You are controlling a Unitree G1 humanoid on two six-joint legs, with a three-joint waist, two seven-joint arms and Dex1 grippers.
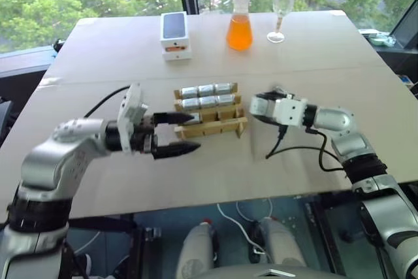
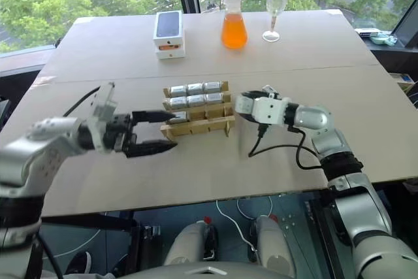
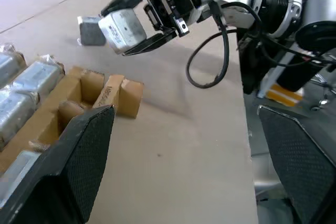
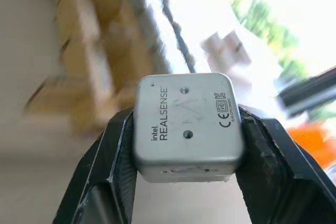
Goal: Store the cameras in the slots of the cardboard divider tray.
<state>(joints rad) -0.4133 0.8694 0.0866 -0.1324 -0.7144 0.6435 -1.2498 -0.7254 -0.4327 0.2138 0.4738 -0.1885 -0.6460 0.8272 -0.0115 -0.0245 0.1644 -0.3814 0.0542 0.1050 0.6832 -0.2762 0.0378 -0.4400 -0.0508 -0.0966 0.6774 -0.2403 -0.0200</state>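
Across the table (image 1: 98,50), the cardboard tray (image 1: 210,126) held two full rows, its front row mostly empty, while the right gripper (image 3: 140,27) pinched another camera (image 4: 186,125), a further camera (image 3: 91,30) lay loose and the left gripper (image 1: 176,134) stood spread.

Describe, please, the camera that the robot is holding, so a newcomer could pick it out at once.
Start at the cardboard divider tray mid-table; just right of it hangs the right gripper. The camera is the silver-grey block clamped between its black fingers, off the table, unlike those slotted in the tray.

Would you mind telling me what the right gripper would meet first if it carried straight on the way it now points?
Probably the cardboard divider tray: the right gripper, holding a camera, points towards its near end.
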